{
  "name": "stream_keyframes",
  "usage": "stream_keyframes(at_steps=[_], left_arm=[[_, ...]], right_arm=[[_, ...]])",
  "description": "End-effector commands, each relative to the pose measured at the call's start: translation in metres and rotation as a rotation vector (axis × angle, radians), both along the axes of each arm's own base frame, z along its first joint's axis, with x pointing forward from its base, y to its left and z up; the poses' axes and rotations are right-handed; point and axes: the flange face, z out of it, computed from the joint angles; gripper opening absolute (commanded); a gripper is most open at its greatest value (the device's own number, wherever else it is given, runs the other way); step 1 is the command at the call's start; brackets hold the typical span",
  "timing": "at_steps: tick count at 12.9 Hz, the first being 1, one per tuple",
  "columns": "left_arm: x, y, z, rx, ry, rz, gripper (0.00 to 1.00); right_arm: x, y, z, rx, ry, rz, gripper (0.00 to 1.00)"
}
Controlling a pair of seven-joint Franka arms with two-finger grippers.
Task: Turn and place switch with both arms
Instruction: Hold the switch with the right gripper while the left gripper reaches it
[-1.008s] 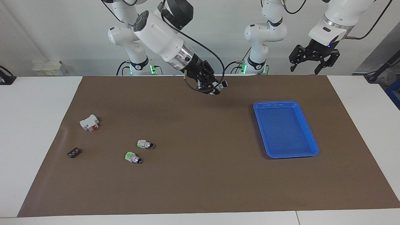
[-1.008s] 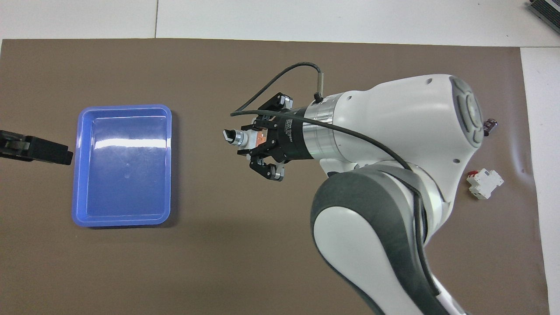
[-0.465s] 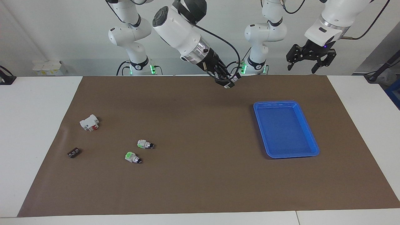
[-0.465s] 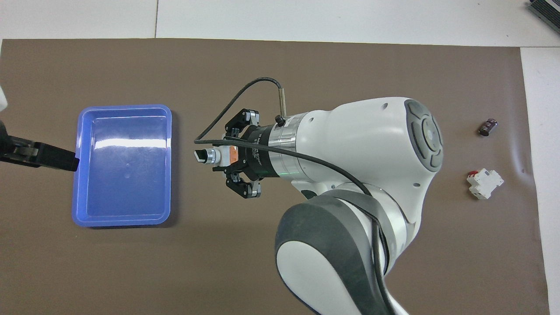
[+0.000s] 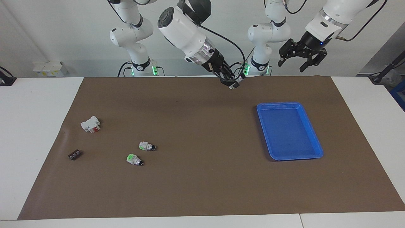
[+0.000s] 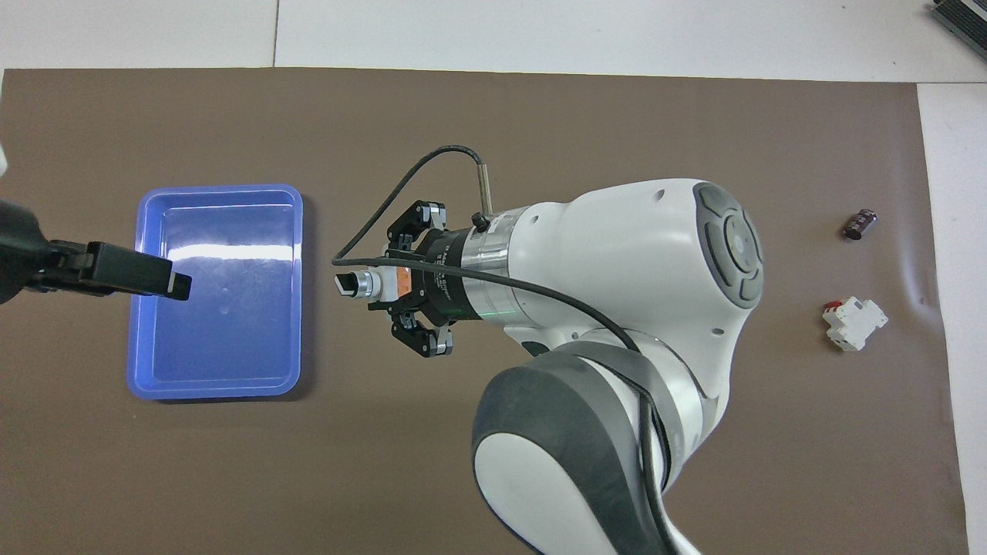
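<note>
My right gripper is shut on the orange block end of the switch. It holds the switch level in the air over the brown mat, black knob pointing toward the blue tray. In the facing view the right gripper and the switch hang high above the mat's edge nearest the robots. My left gripper is open and raised, apart from the switch, toward the left arm's end. From overhead, the left gripper covers part of the tray.
The blue tray lies on the mat toward the left arm's end. Toward the right arm's end lie a green-block switch, a white-and-silver switch, a white breaker and a small dark part.
My right gripper carried the switch toward the left arm's end. My left gripper moved in toward it, now showing over the tray from overhead.
</note>
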Motion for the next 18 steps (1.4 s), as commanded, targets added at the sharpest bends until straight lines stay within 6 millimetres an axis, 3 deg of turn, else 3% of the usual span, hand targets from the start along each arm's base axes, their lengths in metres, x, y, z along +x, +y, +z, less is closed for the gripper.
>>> stream_keyframes(at_steps=[1, 5, 7, 9, 14, 18], left_arm=[[-0.008, -0.007, -0.003, -0.091, 0.075, 0.159, 1.0], [-0.019, -0.023, -0.021, -0.303, 0.204, 0.456, 1.0], [-0.017, -0.027, -0.031, -0.428, 0.261, 0.548, 0.9], [-0.015, -0.027, -0.038, -0.487, 0.289, 0.622, 0.88], [-0.025, -0.043, -0.068, -0.573, 0.322, 0.679, 0.73], [-0.033, -0.059, -0.07, -0.599, 0.343, 0.667, 0.68]], right_arm=[[0.001, 0.0, -0.002, 0.012, -0.016, 0.018, 0.0], [-0.001, 0.0, -0.004, 0.008, -0.009, 0.023, 0.0], [-0.001, 0.0, -0.004, 0.008, -0.009, 0.023, 0.0], [-0.001, 0.0, -0.004, 0.009, -0.01, 0.022, 0.0], [-0.001, 0.0, -0.004, 0.009, -0.011, 0.021, 0.0], [-0.002, -0.001, -0.006, 0.006, -0.01, 0.02, 0.0]])
